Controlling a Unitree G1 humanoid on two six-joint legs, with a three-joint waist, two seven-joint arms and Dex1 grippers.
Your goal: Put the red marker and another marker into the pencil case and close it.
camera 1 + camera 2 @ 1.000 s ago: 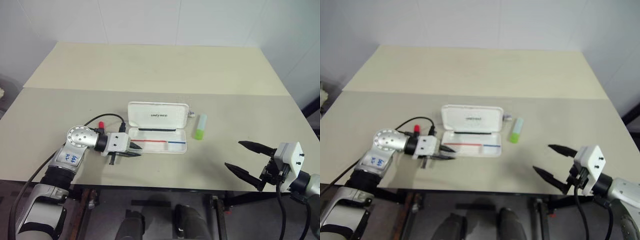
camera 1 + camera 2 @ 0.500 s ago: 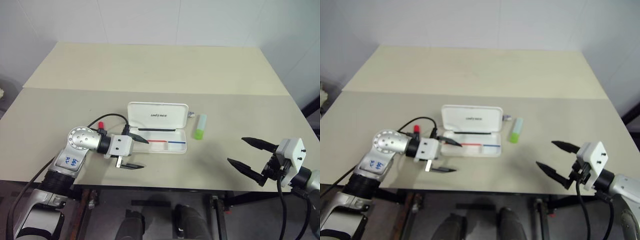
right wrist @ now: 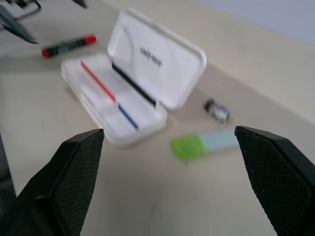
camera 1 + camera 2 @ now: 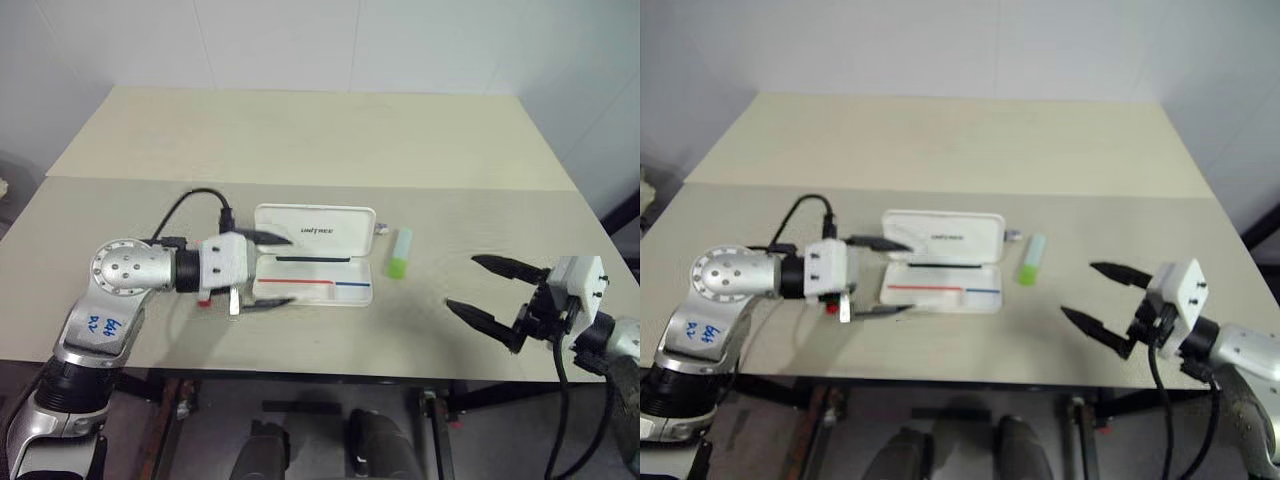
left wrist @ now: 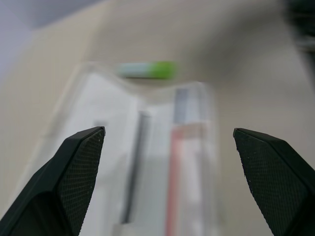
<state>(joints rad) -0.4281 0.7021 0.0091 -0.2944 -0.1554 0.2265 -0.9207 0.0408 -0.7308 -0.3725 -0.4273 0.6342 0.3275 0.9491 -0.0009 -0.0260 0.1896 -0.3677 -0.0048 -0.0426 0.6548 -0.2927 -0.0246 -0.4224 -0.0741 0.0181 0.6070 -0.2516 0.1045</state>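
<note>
The white pencil case (image 4: 316, 233) lies open at the table's middle, its lid tipped back and red and blue stripes in its tray. My left gripper (image 4: 274, 270) hovers open at the case's left end with nothing between its fingers. The red marker (image 3: 68, 45) lies on the table just left of the case, and one red end (image 4: 205, 298) peeks out beneath my left wrist. The light-green marker (image 4: 401, 253) lies right of the case. My right gripper (image 4: 462, 284) is open and empty at the front right, aimed toward the case.
A small grey-black object (image 4: 382, 228) sits by the lid's right corner, behind the green marker. A black cable (image 4: 190, 203) loops over my left wrist. The table's front edge (image 4: 330, 372) runs close below both grippers.
My left gripper has opened wide and risen from the tray's left end. The right gripper has edged up and toward the case. The case and both markers have stayed put.
</note>
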